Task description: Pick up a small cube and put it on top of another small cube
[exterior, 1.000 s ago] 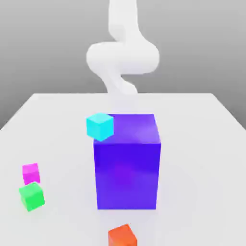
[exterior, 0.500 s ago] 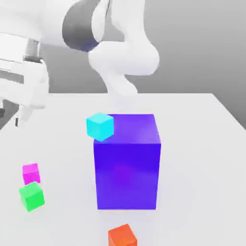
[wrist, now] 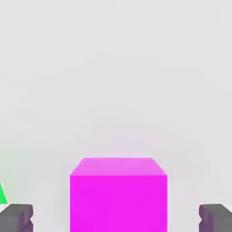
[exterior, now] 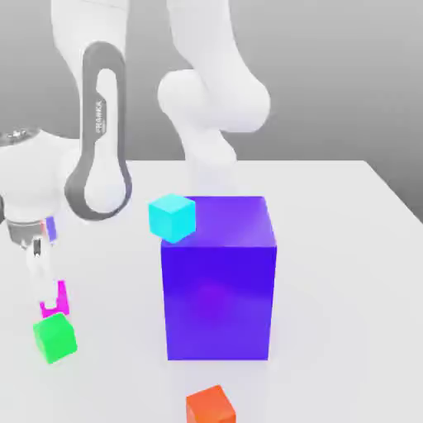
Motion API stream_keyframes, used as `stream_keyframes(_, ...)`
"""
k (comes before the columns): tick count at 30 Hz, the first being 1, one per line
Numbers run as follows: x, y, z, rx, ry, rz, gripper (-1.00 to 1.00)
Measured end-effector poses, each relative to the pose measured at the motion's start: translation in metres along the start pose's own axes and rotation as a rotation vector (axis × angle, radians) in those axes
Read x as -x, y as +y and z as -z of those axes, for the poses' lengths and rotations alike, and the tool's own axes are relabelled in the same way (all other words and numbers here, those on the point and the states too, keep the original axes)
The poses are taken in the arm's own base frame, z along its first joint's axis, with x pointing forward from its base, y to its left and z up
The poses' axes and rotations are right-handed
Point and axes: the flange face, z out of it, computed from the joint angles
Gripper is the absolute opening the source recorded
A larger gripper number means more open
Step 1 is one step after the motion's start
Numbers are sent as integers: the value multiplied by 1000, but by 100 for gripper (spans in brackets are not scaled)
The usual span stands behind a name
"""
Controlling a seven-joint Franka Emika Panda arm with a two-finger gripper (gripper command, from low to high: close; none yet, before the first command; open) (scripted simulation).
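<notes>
A small magenta cube (exterior: 58,307) (wrist: 118,192) lies on the white table at the exterior view's left. My gripper (exterior: 41,285) (wrist: 116,218) has come down over it and is open. In the hand view one fingertip (wrist: 16,217) stands on each side of the cube, with a gap between each and the cube's faces. A small green cube (exterior: 54,337) sits just in front of the magenta one, its corner (wrist: 2,195) showing in the hand view. A small cyan cube (exterior: 172,216) rests against the top left edge of the big block.
A large blue-violet block (exterior: 219,277) stands in the middle of the table (exterior: 347,273), far taller than the small cubes. A small orange cube (exterior: 210,406) lies near the front edge. The arm's white links (exterior: 99,140) rise behind and above the left side.
The arm has swung in from the exterior view's left and lowered the hand, so the open fingers now straddle the magenta cube. The cubes have not moved.
</notes>
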Motion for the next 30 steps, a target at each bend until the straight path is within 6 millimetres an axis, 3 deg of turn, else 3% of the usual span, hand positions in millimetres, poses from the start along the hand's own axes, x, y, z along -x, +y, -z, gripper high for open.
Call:
stream_keyframes(7,0,0,0,0,-1,0,-100)
stream_keyframes(13,0,-1,53,-1,-1,0,-100)
stream_keyframes(15,10,-13,68,0,0,22,-100)
stream_keyframes(21,69,-68,108,-1,-1,140,-100)
stream_keyframes(23,74,-75,100,-1,-1,145,-100)
stream_keyframes(26,74,-77,68,0,-1,142,-100)
stream_keyframes(27,74,-77,57,0,0,142,100)
stream_keyframes(30,74,-77,57,0,0,142,100)
